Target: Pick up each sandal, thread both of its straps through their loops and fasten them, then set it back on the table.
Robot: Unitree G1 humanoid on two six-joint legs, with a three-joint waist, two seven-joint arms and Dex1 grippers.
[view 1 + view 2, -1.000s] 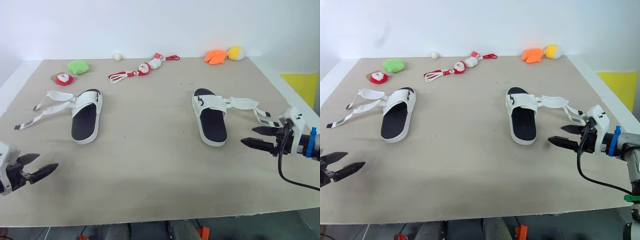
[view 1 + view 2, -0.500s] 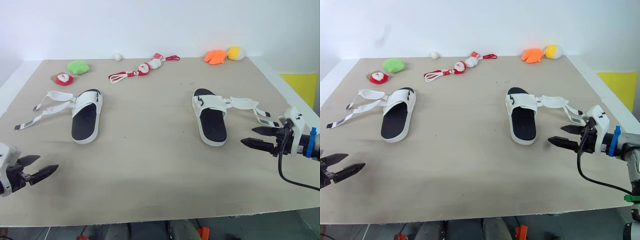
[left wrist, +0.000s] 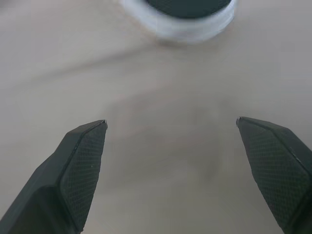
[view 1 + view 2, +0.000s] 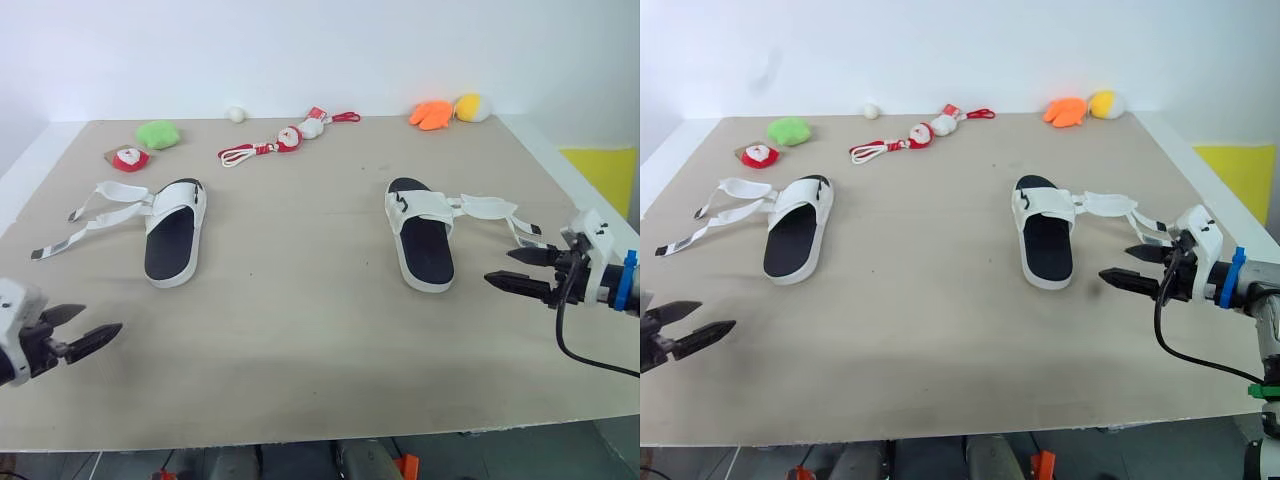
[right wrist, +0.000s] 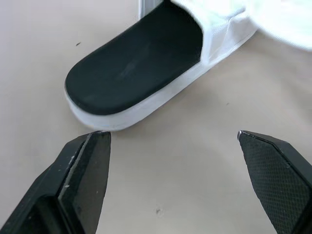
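Progress: nil so far, by my read. Both sandals lie flat on the table (image 4: pixel 300 330), soles down, neither lifted. Left sandal (image 4: pixel 172 243) sits mid-left of the frame w/ both straps (image 4: pixel 95 210) splayed out toward the left edge, loose. Right sandal (image 4: pixel 423 243) sits right of centre, its straps (image 4: pixel 495 212) trailing off to the right, also undone. So you've got the whole job left: 2 pickups, 4 straps to thread & fasten, 2 put-downs.

Left gripper (image 4: pixel 100 320) hangs at the lower left corner, fingers spread wide, nothing in them, well apart from the left sandal. Right gripper (image 4: pixel 498 266) is at the right edge, fingers also spread wide & empty, near the right sandal's rounded end and strap tips. The right wrist view has that rounded end (image 5: pixel 131 78) just beyond the fingers, so I'd guess you start there.

Hard to make out:
- Loops on either sandal are too small to pick out.
- Tip of the right sandal's nearer strap runs close by the right gripper's upper finger; can't tell if they touch.
- In the left wrist view, the sandal rim (image 3: pixel 180 22) is blurred & cut off by the top edge.

Toys along the far edge (green plush (image 4: pixel 157 133), red-white corded toy (image 4: pixel 285 138), orange toy (image 4: pixel 432 113), yellow toy (image 4: pixel 470 105)) are out of your way.
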